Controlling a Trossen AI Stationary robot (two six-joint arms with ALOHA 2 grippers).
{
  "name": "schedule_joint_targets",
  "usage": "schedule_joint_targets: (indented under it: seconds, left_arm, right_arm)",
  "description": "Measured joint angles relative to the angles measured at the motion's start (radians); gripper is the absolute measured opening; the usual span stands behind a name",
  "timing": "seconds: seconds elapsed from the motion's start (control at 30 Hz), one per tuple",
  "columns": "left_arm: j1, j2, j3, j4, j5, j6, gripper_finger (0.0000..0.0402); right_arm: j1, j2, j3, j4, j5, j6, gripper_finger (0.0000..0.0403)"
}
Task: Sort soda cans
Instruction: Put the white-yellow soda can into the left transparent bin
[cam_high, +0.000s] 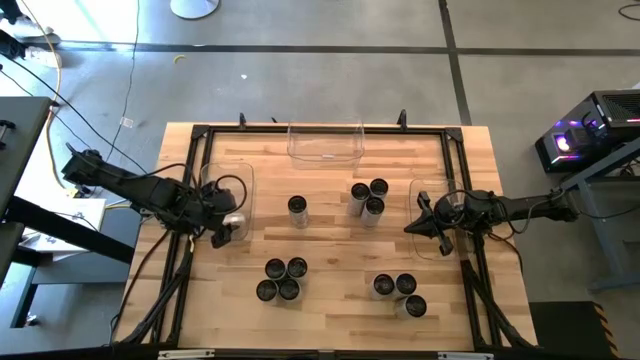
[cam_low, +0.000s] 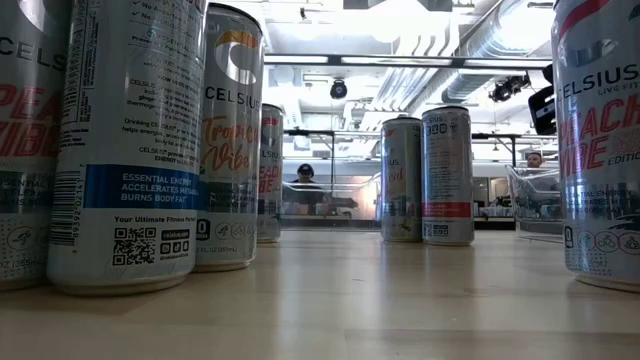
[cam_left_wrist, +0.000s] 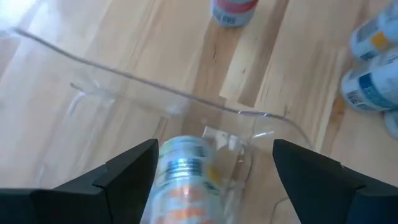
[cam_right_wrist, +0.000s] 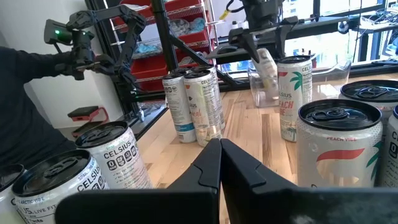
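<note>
A wooden table (cam_high: 330, 300) is shown bearing three clear plastic bins: one at the far edge (cam_high: 325, 142), one at the left side (cam_high: 228, 190) and one at the right side (cam_high: 430, 215). Celsius soda cans stand upright in groups of four (cam_high: 281, 280), three (cam_high: 368, 197) and three (cam_high: 398, 293), with a single can (cam_high: 298, 208) between them. The left gripper (cam_high: 226, 228) is held over the left bin, fingers spread wide, with a tilted can (cam_left_wrist: 183, 180) seen between them inside the bin, while the right gripper (cam_high: 428, 225) is parked over the right bin, fingers pressed together and empty.
</note>
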Motion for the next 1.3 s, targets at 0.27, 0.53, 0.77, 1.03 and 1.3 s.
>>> schedule_joint_targets:
  seconds: [0.27,0.53,0.77,1.03,1.3]
  left_arm:
    - [0.0,0.011,0.143,-0.187,0.001,-0.007,0.0312]
    - [0.074,0.139,0.207,-0.347,0.051,0.004,0.0307]
    - [0.214,0.284,0.207,-0.377,0.051,0.034,0.0305]
    - [0.381,0.284,0.154,-0.311,0.164,0.037,0.0317]
    - [0.436,0.249,-0.004,-0.101,0.318,-0.048,0.0331]
  right_arm:
    - [0.0,0.0,0.0,0.0,0.0,0.0,0.0]
    - [0.0,0.0,0.0,0.0,0.0,0.0,0.0]
    - [0.0,0.0,0.0,0.0,0.0,0.0,0.0]
    - [0.0,0.0,0.0,0.0,0.0,0.0,0.0]
    - [0.0,0.0,0.0,0.0,0.0,0.0,0.0]
